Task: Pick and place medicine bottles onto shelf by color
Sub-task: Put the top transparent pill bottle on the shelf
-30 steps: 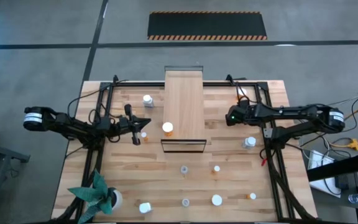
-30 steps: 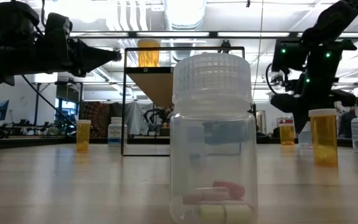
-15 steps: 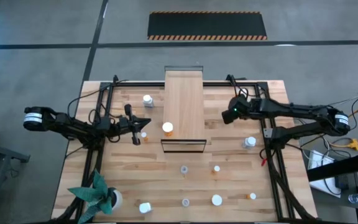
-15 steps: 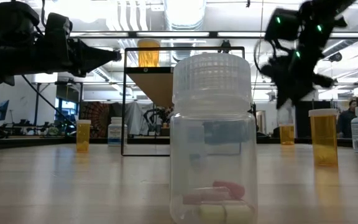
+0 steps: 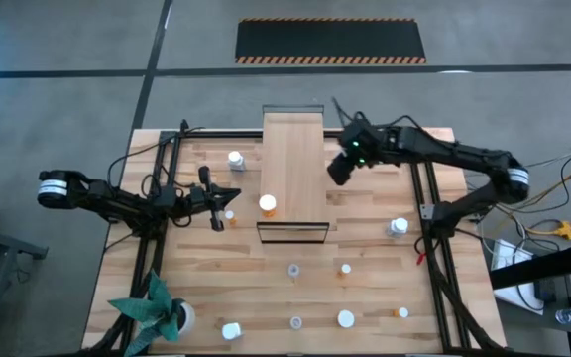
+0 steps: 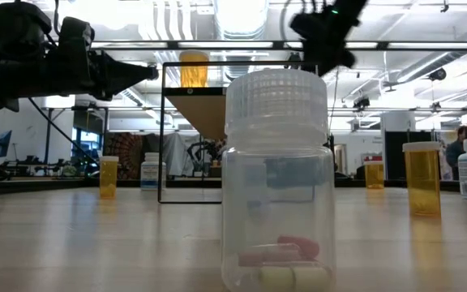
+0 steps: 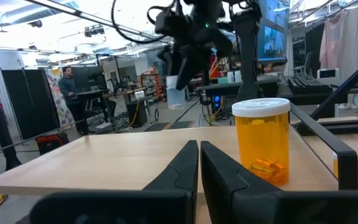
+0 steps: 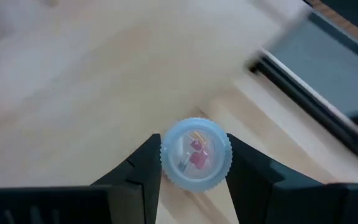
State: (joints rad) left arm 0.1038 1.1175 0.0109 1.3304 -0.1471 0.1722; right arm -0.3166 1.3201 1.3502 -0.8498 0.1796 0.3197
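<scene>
- No brand or label text is legible on any bottle.
- Right gripper (image 5: 337, 171), centre-right of the high view at the shelf's (image 5: 293, 149) right edge, clamps a clear bottle (image 8: 196, 153); seen end-on, its long axis runs along the wrist camera's line of sight.
- Orange bottle (image 5: 268, 205) stands upright on the shelf, cap up.
- Left gripper (image 5: 232, 194), left of the shelf, has its fingers (image 7: 188, 163) pressed together, holding nothing.
</scene>
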